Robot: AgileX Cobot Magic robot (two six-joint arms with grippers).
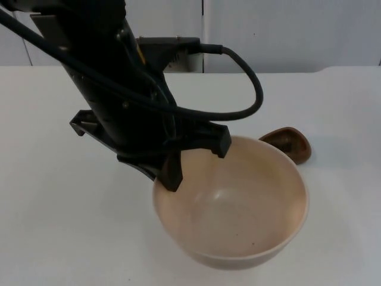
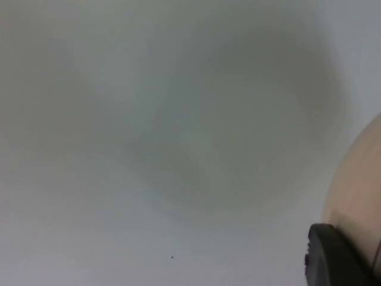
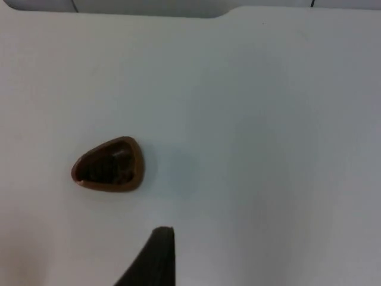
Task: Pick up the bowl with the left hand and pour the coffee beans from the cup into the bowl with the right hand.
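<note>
The fixed top camera looks down and forward over the white tabletop (image 1: 53,226) toward the grey partition wall (image 1: 286,36), sitting close above the round beige bowl (image 1: 238,205). The left wrist camera hangs very near that bowl's outer wall. The right wrist camera stands farther back, sharing the small brown teardrop-shaped cup (image 3: 109,165) with the top view.

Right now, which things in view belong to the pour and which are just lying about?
For the job:
- bowl, empty, rim held by the left gripper
- brown cup of coffee beans, standing on the table behind the bowl, untouched
- right gripper, above the table near the cup

Just there:
- white table
- grey partition wall
</note>
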